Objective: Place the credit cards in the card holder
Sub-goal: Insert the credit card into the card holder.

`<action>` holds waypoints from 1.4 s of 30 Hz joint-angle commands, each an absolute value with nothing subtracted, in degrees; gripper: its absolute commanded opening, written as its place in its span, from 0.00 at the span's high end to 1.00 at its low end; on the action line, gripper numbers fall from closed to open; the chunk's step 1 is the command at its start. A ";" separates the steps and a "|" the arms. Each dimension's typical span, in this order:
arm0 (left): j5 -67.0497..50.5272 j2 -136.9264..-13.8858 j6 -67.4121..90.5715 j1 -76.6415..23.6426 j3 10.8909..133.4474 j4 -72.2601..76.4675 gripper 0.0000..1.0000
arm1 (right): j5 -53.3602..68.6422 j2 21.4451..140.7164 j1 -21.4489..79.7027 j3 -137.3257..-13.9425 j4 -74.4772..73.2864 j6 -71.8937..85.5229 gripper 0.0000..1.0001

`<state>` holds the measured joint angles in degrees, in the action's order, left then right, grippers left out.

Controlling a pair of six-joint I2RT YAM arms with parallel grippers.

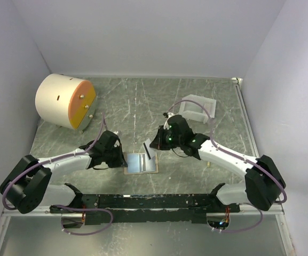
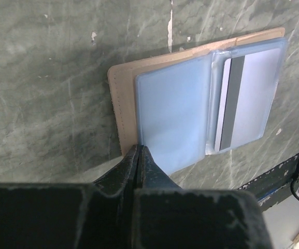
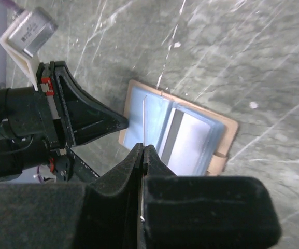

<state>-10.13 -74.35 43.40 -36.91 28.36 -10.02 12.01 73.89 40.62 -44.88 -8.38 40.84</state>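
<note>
The left gripper [image 2: 139, 151] pinches the open card holder [image 2: 122, 98] at its 9 o'clock edge. The right gripper [image 3: 143, 151] clamps a credit card [image 3: 144, 122] edge-on over its 1 o'clock side.

We're looking at a green marbled table [image 1: 143, 101], and at the far left a big cream cylinder [image 1: 57, 98] lies on its side, orange face turned toward the near right. At the far right sits a white box-like tray [image 1: 196, 99], well apart from it. Near the middle, toward the near edge, the tan card holder [image 1: 141, 163] lies open, pale blue pockets up (tan border showing round them).
</note>
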 commanded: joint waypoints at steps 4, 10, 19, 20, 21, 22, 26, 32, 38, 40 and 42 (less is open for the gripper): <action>-13.14 -74.95 45.23 -37.04 26.26 -7.03 0.93 | 9.48 79.15 46.04 -44.22 -3.07 45.45 1.00; -13.46 -73.39 46.29 -37.04 24.48 -6.43 0.93 | 7.56 82.01 46.89 -43.46 -3.21 43.39 1.00; -13.45 -72.83 46.26 -37.06 24.13 -6.51 0.93 | 11.80 85.87 46.92 -41.29 1.45 42.94 1.00; -13.55 -73.04 46.17 -37.02 24.21 -6.68 0.93 | 12.04 86.10 47.00 -41.05 1.87 42.94 1.00; -13.51 -73.19 46.15 -37.02 24.31 -6.88 0.93 | 12.20 86.37 46.91 -40.64 2.38 43.30 1.00; -13.37 -73.21 46.08 -37.08 24.38 -7.03 0.93 | 12.27 86.66 46.96 -40.21 2.93 43.67 1.00; -13.71 -72.62 46.46 -37.07 23.91 -6.30 0.93 | 13.02 88.05 47.01 -39.52 4.12 44.45 1.00; -13.90 -73.17 46.46 -37.08 23.55 -5.81 0.93 | 12.15 88.59 46.99 -37.27 6.35 46.14 1.00; -13.63 -73.78 46.36 -37.08 23.73 -5.96 0.93 | 12.49 88.37 46.98 -35.04 10.51 49.16 1.00; -13.74 -73.66 46.41 -37.06 23.55 -5.75 0.93 | 12.48 88.65 46.94 -34.57 11.24 50.00 1.00; -13.82 -73.50 46.58 -37.01 23.44 -5.71 0.93 | 13.09 88.68 46.96 -33.42 13.44 51.32 1.00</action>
